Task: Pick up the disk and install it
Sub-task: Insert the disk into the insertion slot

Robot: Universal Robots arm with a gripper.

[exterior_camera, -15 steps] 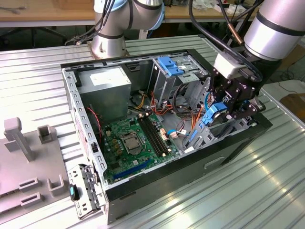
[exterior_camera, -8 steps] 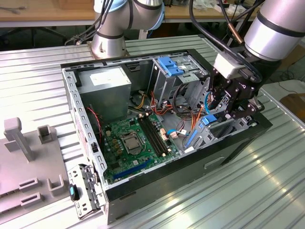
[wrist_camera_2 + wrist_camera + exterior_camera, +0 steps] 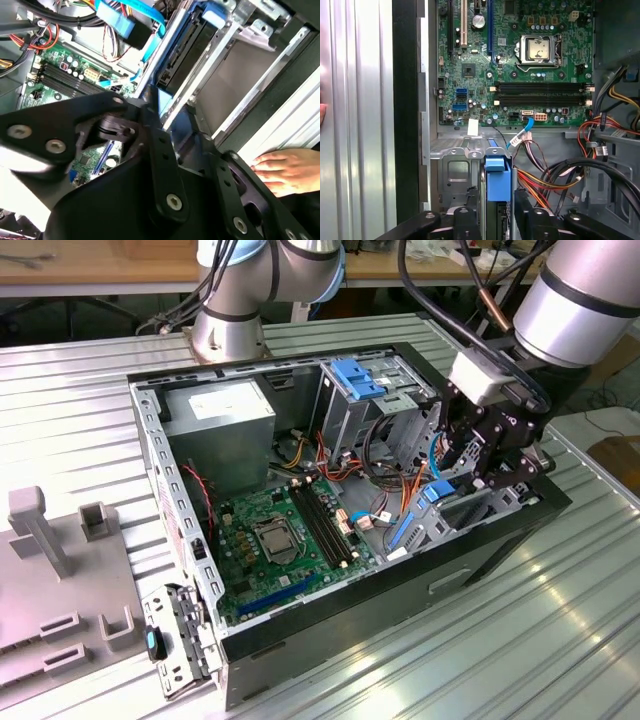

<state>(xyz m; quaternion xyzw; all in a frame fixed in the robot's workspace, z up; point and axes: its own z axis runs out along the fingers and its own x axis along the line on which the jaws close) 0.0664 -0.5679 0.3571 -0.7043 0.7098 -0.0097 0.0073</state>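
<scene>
An open computer case [image 3: 400, 612] lies on its side on a ribbed metal worktop [image 3: 520, 640]. Inside the case, a green motherboard [image 3: 285, 540] covers the floor and a grey power supply [image 3: 215, 425] sits in the far corner.

The robot arm reaches into the case at the exterior view's right. Its black gripper [image 3: 485, 475] is low over a bare metal drive cage [image 3: 452, 175], just inside the case's side wall.

The disk [image 3: 498, 182], a dark drive in a bright blue frame, stands on edge in that cage. In the first wrist view the two black fingers [image 3: 532, 220] stand open on either side of its near end, not yet pinching it. The second wrist view shows the disk [image 3: 187, 47] running along the cage rails, next to the case's side wall.

Orange, red and black cables [image 3: 560, 175] crowd the case just beside the cage.

A person's hand [image 3: 285, 170] rests flat on the worktop just outside the case. A grey plastic fixture plate [image 3: 60, 580] lies on the worktop outside the case, at the exterior view's left.
</scene>
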